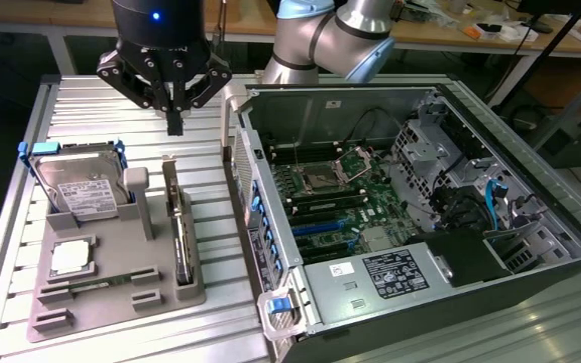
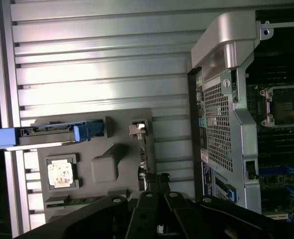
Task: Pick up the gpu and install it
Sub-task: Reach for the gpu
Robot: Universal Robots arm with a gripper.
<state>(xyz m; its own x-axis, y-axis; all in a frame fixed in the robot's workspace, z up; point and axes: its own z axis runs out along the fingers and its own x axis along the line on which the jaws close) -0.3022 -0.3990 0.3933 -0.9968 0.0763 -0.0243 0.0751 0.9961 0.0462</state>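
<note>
Standing on edge in the grey holder [image 1: 119, 253] on the table [image 1: 79, 98], the gpu [image 1: 181, 234] points its long axis away towards the pincer [image 1: 175, 128], which hangs pressed together and empty above and just beyond its far end.

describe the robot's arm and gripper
The arm is a thick silver-grey tube with rounded joints and a pale blue cap. The gripper is black: a cylindrical body with a small blue light, and angular linkage fingers.
</note>
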